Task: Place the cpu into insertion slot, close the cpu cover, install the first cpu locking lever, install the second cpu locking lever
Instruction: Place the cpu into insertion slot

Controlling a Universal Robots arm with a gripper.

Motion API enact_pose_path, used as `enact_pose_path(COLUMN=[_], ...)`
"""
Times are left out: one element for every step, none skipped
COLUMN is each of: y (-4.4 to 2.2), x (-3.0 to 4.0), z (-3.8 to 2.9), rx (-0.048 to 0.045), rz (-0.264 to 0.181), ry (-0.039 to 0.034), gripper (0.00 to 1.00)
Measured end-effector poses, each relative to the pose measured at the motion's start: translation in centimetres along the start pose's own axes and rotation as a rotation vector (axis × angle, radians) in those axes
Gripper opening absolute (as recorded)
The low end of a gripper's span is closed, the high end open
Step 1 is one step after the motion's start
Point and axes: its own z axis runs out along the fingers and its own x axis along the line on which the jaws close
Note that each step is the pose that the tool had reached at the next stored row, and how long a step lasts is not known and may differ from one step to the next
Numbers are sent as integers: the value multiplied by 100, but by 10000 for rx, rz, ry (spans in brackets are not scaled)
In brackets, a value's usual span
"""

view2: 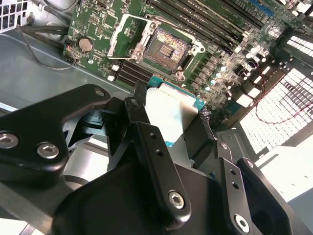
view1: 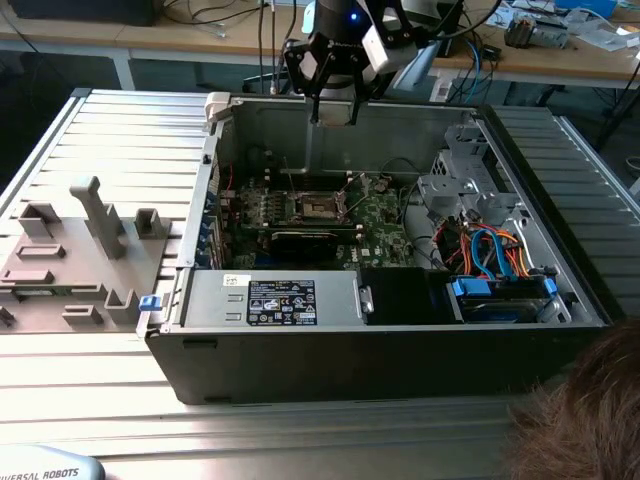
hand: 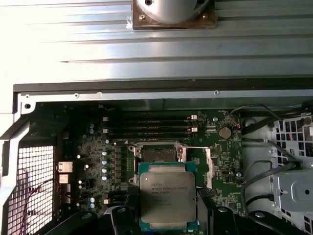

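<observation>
Exterior view: looking down aslant from well back into the open black metal computer case (view1: 400, 350). First wrist view: staring straight down from high over the green circuit board (hand: 220, 161); second wrist view: slanting in far closer. Shared by all three, the square dark silver-rimmed insertion slot (view1: 322, 207) (hand: 159, 154) (view2: 167, 49); by both wrist views, the flat silver-grey square cpu (hand: 167, 198) (view2: 171, 112).

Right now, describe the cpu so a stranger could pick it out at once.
Find the open case, then the hand hanging above it. The cpu is the flat square chip clamped in that hand. Its dull silver top and teal edge set it apart from the dark, empty slot on the green board.
</observation>
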Motion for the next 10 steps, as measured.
enact_pose_path(y=[0,0,0,-1,-1,-1,-1,-1,-1,-1], x=[0,0,0,0,0,0,0,0,0,0], z=[1,4,6,7,10,11,12,14,15,16], rx=[0,0,0,0,0,0,0,0,0,0], rz=[0,0,0,0,-1,0,0,0,0,0], ry=[0,0,0,0,0,0,0,0,0,0], gripper=[55,55,55,55,55,55,55,55,55,55])
